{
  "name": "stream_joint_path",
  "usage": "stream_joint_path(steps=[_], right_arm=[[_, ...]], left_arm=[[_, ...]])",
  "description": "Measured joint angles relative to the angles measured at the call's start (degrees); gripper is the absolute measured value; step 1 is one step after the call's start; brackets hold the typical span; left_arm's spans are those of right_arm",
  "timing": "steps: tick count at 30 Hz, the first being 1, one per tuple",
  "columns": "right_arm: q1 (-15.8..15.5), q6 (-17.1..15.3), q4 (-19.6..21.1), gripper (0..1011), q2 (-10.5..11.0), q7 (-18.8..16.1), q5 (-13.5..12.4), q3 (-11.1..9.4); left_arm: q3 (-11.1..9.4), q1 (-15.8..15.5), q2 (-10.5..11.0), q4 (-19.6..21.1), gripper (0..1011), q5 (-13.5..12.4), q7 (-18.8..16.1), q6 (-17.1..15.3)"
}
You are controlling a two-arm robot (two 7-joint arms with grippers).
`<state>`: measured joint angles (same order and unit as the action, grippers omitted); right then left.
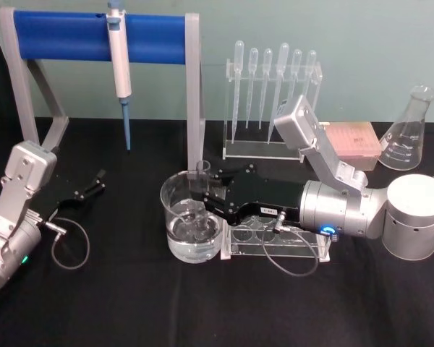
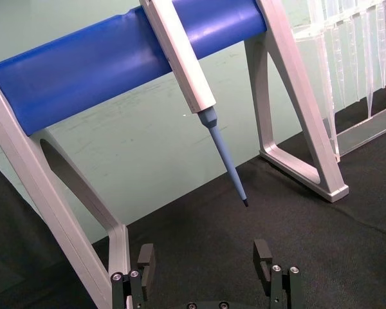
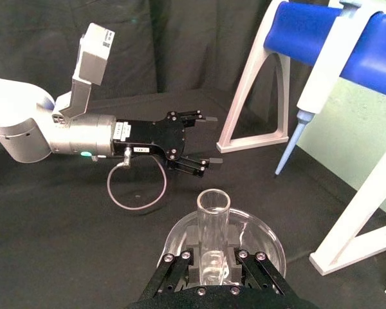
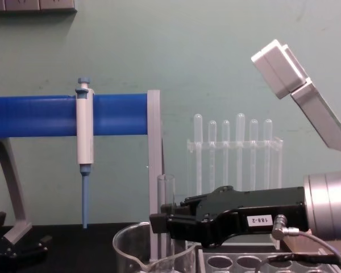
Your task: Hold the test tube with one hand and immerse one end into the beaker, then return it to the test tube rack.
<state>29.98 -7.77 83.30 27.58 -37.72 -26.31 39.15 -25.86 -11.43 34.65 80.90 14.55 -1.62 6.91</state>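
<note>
Currently, the right gripper point(image 3: 209, 261) is clamped on the tube point(image 3: 213, 215), which stands upright with its lower end inside the beaker point(image 1: 168, 217). Water point(image 1: 194, 244) sits low in the beaker; whether the tube's tip reaches it cannot be told. The rack point(image 1: 315, 251) lies just beside the beaker, under the right arm. The left gripper point(image 1: 94, 184) rests on the table point(image 1: 130, 303) to the left, fingers apart, holding nothing. To dip well, the descent should probably run straight down through the beaker's middle, tube plumb, clear of the glass wall, and slow enough to stop before the rounded end knocks the bottom.
</note>
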Motion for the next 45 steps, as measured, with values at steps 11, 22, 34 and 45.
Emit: stream_joint_path(steps=[11, 22, 34, 45], right_arm=[[0.0, -0.2, 0.0, 241, 0.0, -0.1, 0.0, -0.1], [0.0, -0.2, 0.1, 241, 0.0, -0.1, 0.0, 0.0], [0.1, -0.1, 0.1, 241, 0.1, -0.1, -0.1, 0.0], [0.1, -0.1, 0.1, 241, 0.1, -0.1, -0.1, 0.0]], left_arm=[[0.0, 0.0, 0.0, 0.0, 1000, 0.0, 0.0, 0.0], [0.0, 0.0, 0.0, 0.0, 1000, 0.0, 0.0, 0.0], [0.0, 0.0, 0.0, 0.0, 1000, 0.0, 0.0, 0.0], [0.0, 0.0, 0.0, 0.0, 1000, 0.0, 0.0, 0.0]])
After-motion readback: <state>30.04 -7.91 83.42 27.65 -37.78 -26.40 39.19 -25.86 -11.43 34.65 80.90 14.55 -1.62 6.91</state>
